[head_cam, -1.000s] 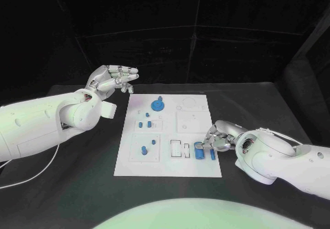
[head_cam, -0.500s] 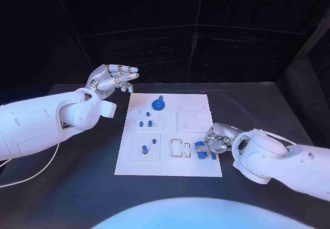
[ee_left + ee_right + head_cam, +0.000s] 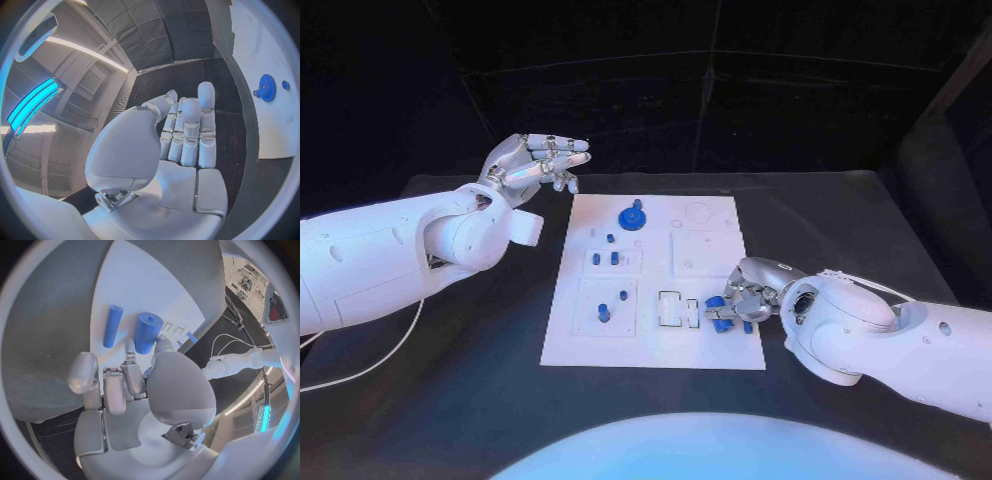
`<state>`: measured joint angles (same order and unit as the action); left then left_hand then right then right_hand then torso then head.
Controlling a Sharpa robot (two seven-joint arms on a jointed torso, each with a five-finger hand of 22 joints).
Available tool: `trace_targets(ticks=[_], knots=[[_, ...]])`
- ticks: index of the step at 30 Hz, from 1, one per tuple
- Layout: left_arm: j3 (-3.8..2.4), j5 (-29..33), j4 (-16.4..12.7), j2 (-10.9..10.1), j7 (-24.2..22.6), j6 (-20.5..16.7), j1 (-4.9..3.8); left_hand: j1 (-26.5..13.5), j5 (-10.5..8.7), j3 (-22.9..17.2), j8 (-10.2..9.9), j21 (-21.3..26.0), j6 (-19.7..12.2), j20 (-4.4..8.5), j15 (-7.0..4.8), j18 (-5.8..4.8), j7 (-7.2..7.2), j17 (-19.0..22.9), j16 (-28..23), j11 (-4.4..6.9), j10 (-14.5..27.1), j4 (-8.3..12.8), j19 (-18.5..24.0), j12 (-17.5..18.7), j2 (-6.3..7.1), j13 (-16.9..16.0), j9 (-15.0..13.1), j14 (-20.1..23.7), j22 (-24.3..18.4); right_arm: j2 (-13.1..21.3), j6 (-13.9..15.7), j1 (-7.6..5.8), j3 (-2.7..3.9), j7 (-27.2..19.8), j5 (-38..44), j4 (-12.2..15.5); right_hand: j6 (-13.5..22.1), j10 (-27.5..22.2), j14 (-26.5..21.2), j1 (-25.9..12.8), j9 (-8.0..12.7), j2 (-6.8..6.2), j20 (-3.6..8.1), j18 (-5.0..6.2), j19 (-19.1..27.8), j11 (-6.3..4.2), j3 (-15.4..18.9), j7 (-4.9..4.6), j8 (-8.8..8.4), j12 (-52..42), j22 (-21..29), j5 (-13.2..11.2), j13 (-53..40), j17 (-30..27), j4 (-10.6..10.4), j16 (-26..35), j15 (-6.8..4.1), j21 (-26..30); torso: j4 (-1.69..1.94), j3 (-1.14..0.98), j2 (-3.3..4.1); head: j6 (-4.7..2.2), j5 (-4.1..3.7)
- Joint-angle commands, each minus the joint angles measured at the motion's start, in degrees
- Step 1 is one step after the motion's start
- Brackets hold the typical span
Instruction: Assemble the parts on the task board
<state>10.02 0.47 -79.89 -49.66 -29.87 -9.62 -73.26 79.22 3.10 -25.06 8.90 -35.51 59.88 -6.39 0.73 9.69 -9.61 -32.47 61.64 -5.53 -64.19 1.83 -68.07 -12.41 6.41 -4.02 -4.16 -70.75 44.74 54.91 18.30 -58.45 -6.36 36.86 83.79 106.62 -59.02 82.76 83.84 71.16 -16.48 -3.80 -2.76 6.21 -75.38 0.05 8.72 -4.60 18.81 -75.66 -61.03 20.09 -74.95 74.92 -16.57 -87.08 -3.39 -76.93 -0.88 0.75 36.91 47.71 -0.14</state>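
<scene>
On the white rectangular task board [image 3: 653, 280], toward five o'clock, two short blue plastic cylinders [image 3: 147, 332] lie side by side just beyond the right hand [image 3: 740, 297]; whether its fingers [image 3: 115, 390] touch them I cannot tell. The left hand [image 3: 531, 165] hovers well apart, fingers loosely curled, holding nothing.

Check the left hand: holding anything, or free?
Free. The left hand hovers off the task board, fingers loosely curled, nothing between them; the wrist view shows a bare palm.
</scene>
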Motion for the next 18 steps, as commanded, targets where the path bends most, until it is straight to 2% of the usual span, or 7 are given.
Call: trace_targets(ticks=[1, 4, 6, 10, 13, 18], knots=[[-0.04, 0.1, -0.1, 0.0, -0.2, 0.6, -0.07, 0.0, 0.2, 0.1, 0.0, 0.3, 0.0, -0.16, 0.11, 0.83, -0.26, 0.1, -0.3, -0.21, 0.0, 0.2, -0.1, 0.1, -0.38, 0.0, 0.0, 0.2, -0.1, 0.4, 1.0, 0.21, -0.19, 1.0, 1.1, 0.7, -0.3, 0.7, 4.8, 0.3, -0.5, 1.41, 0.12, -0.72, -0.3, -0.23, 0.4, 0.38, 0.42, -0.6, -0.2, 2.3, -1.3, 8.2, 0.1, -0.4, -0.42, -0.2, -0.03, -0.08, -0.05, -0.02, -0.03], [-0.04, 0.1, 0.0, 0.0, -0.2, 0.7, -0.07, 0.0, 0.2, 0.1, 0.0, 0.3, 0.0, -0.16, 0.11, 0.83, -0.26, 0.1, -0.3, -0.21, 0.0, 0.2, -0.1, 0.1, -0.38, 0.0, 0.0, 0.2, -0.1, 1.0, 3.0, 0.21, -0.18, 0.7, 1.1, 1.5, -0.5, 0.8, 4.9, 0.6, -0.9, 2.04, 0.22, -0.76, -0.4, -0.36, 0.5, 0.52, 0.7, -0.7, -0.4, 3.9, -1.5, 8.4, 0.1, -0.4, -0.53, -0.3, -0.03, -0.04, -0.1, -0.08, -0.08], [-0.04, 0.1, 0.0, 0.0, -0.2, 0.7, -0.07, 0.0, 0.2, 0.1, 0.0, 0.3, 0.0, -0.16, 0.11, 0.83, -0.26, 0.1, -0.3, -0.21, 0.0, 0.2, -0.1, 0.1, -0.38, 0.0, 0.0, 0.2, -0.1, 1.6, 5.5, 0.18, -0.16, 0.2, 0.2, 2.1, -0.7, 0.9, 4.9, 0.6, -1.2, 2.51, 0.28, -0.77, -0.4, -0.45, 0.6, 0.63, 0.92, -0.7, -0.5, 4.7, -1.7, 8.5, 0.0, -0.5, -0.6, -0.4, 0.03, 0.03, -0.08, -0.19, -0.27], [-0.04, 0.1, 0.1, 0.2, 0.0, 0.9, -0.07, 0.0, 0.2, 0.1, 0.0, 0.3, 0.0, -0.16, 0.11, 0.83, -0.26, 0.1, -0.3, -0.21, 0.0, 0.2, -0.1, 0.1, -0.38, 0.0, 0.0, 0.2, -0.1, 2.0, 9.0, 0.14, -0.14, -1.0, -2.0, 2.9, -1.1, 1.0, 4.9, 0.5, -1.6, 3.25, 0.37, -0.81, -0.6, -0.61, 0.7, 0.82, 1.23, -0.7, -0.8, 5.2, -1.8, 8.6, 0.0, -0.5, -0.71, -0.5, 0.23, 0.18, -0.08, -0.29, -0.52], [-0.04, 0.1, 0.1, 0.3, 0.0, 1.0, -0.07, 0.0, 0.2, 0.1, 0.0, 0.3, 0.0, -0.16, 0.11, 0.83, -0.26, 0.1, -0.3, -0.21, 0.0, 0.2, -0.1, 0.1, -0.38, 0.0, 0.0, 0.2, -0.1, 2.1, 11.0, 0.12, -0.12, -1.8, -3.3, 3.5, -1.2, 1.1, 4.9, 0.6, -1.7, 3.52, 0.43, -0.83, -0.6, -0.69, 0.7, 0.91, 1.34, -0.8, -0.9, 5.6, -1.9, 8.8, 0.0, -0.6, -0.79, -0.5, 0.11, -0.02, 0.03, -0.36, -0.21], [-0.04, 0.1, 0.1, 0.3, 0.0, 1.0, -0.07, 0.0, 0.2, 0.1, 0.0, 0.3, 0.0, -0.16, 0.11, 0.83, -0.26, 0.1, -0.3, -0.21, 0.0, 0.2, -0.1, 0.1, -0.38, 0.0, 0.0, 0.2, -0.1, 1.8, 12.8, 0.07, -0.09, -2.6, -4.8, 4.2, -1.3, 1.1, 4.9, 0.2, -2.0, 3.9, 0.51, -0.85, -0.7, -0.76, 1.0, 0.97, 1.44, -0.6, -1.0, 6.0, -1.8, 8.8, -0.1, -0.6, -0.86, -0.6, 0.03, 0.04, 0.03, -0.33, -0.15]])
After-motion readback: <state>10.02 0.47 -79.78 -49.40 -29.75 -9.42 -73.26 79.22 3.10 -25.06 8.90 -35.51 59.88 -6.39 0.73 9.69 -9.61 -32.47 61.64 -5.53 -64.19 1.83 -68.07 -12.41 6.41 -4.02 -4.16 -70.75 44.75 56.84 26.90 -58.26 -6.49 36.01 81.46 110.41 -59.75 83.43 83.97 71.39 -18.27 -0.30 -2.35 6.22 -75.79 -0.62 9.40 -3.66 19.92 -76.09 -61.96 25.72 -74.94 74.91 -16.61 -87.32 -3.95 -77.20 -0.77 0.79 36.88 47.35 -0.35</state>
